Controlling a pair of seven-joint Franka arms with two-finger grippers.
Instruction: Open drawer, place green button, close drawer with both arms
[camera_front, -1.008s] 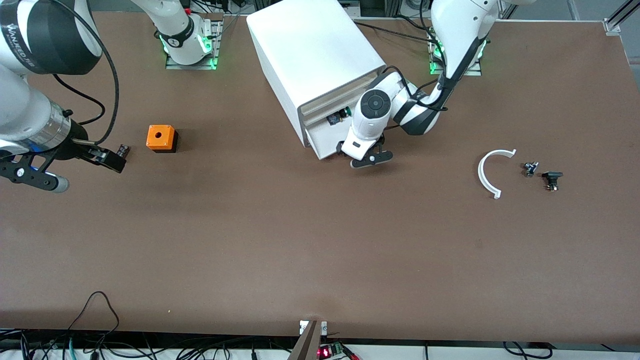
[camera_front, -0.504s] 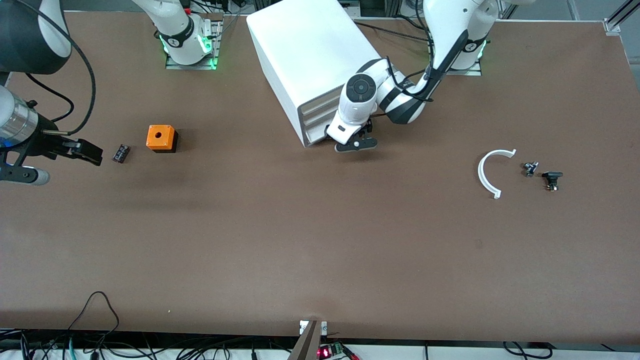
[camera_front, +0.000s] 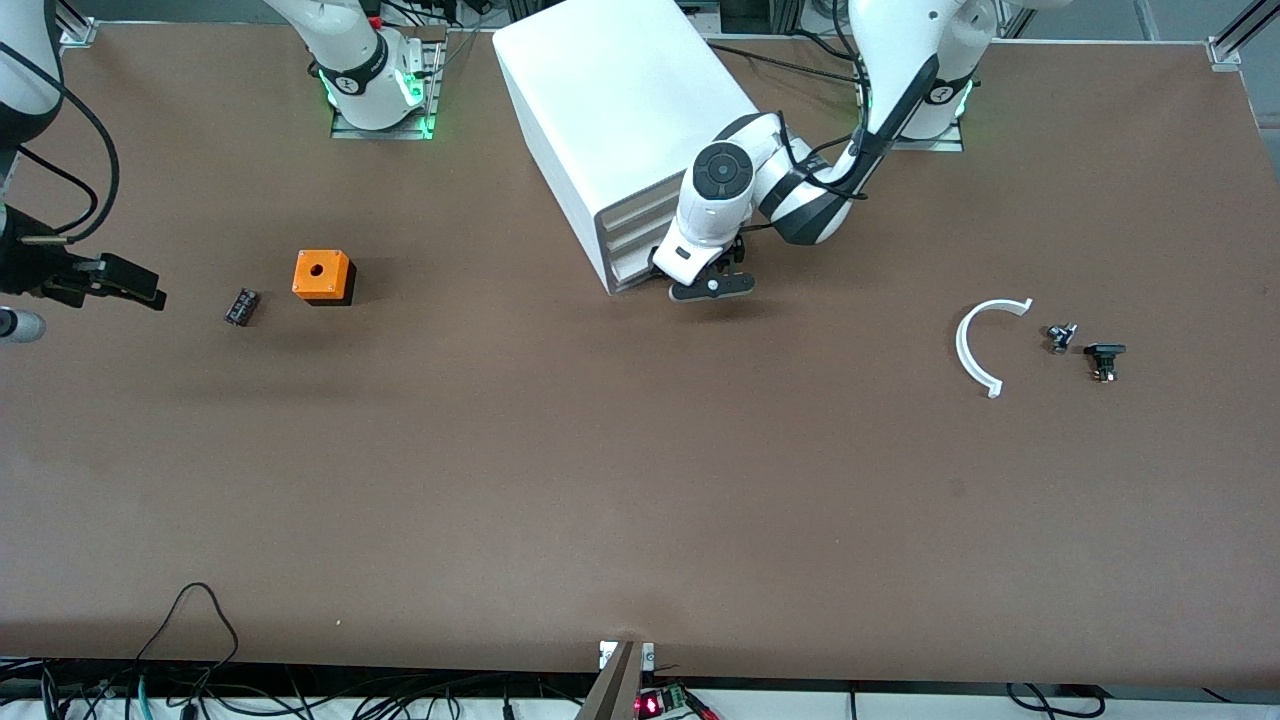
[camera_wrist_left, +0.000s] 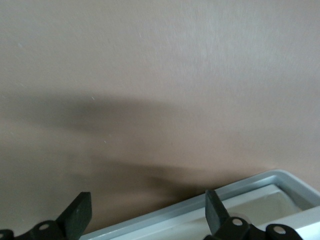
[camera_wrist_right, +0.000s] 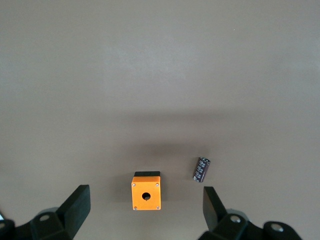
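Drawer (camera_front: 632, 268), the cabinet's (camera_front: 620, 110) lowest, is sitting shut, its plain white front flush with the two above; the button is lying out of sight. Left gripper (camera_front: 708, 283) is hanging just in front of that drawer, fingers spread wide and holding nothing; only the left wrist view is showing the pale drawer edge (camera_wrist_left: 240, 197) between its fingertips. Right gripper (camera_front: 128, 283) is hovering at the right arm's end of the table, likewise spread and empty. Its wrist view is resolving the orange cube's (camera_wrist_right: 146, 192) hole and the small black cylinder (camera_wrist_right: 201, 169) beside it.
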